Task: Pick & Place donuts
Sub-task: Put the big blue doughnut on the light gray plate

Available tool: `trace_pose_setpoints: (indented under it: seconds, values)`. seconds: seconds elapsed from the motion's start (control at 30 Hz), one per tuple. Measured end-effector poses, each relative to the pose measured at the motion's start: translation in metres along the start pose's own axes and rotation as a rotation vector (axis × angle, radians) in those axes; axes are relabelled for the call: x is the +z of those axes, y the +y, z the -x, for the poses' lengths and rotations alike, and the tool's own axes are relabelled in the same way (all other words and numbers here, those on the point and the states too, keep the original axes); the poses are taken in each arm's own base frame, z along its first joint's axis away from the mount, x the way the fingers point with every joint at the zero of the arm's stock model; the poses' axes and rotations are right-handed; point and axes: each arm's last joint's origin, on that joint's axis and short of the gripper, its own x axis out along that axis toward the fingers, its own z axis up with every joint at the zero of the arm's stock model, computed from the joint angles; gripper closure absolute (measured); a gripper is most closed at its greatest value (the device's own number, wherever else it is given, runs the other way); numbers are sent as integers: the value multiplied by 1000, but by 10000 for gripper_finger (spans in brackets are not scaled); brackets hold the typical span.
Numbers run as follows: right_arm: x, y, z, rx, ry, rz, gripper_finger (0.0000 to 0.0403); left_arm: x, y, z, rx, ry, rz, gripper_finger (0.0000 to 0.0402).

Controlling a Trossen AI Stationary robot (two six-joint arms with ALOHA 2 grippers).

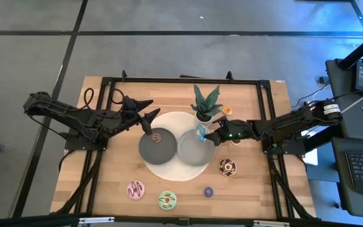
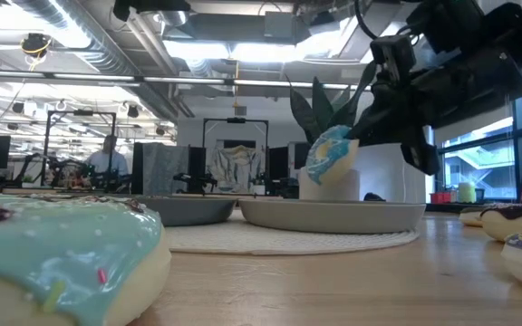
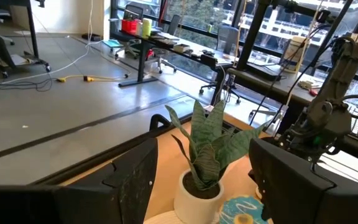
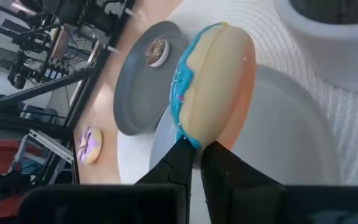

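Observation:
My right gripper [image 1: 208, 135] is shut on a blue-iced donut [image 1: 201, 132], which stands on edge above the right grey dish [image 1: 194, 154]; the low view shows this blue-iced donut [image 2: 331, 154] clear of the dish. My left gripper [image 1: 149, 110] hovers open over the far edge of the left grey dish [image 1: 147, 150], where a small brown donut [image 1: 157, 135] lies flat. On the bare wood lie a brown donut [image 1: 227, 166], a pink one [image 1: 135, 188], a green one [image 1: 167, 200], a purple mini [image 1: 208, 192] and an orange mini [image 1: 227, 110]. My right gripper pinches the blue-iced donut by its rim [image 4: 194, 134] between the two fingertips [image 4: 182, 158]. The fingers come from the table's right side, slanting down. The donut stands on edge, icing facing sideways, lifted clear above the right dish.
A potted plant [image 1: 205, 104] stands just beyond the two dishes, close to both grippers. The dishes sit on a round white mat [image 1: 169, 170]. Black frame rails [image 1: 181, 81] run along the table's edges. Free wood lies at the near left and near right corners.

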Motion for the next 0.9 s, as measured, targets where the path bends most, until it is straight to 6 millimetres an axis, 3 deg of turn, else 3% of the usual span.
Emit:
trace_pose_setpoints:
  seconds: [0.63,0.9]
  values:
    - [-12,-10,-42,-46,26,-52,374,0,0,0,8,0,18,153]
    - [-17,-17,-48,-78,52,-82,371,-1,0,0,9,1,16,153]
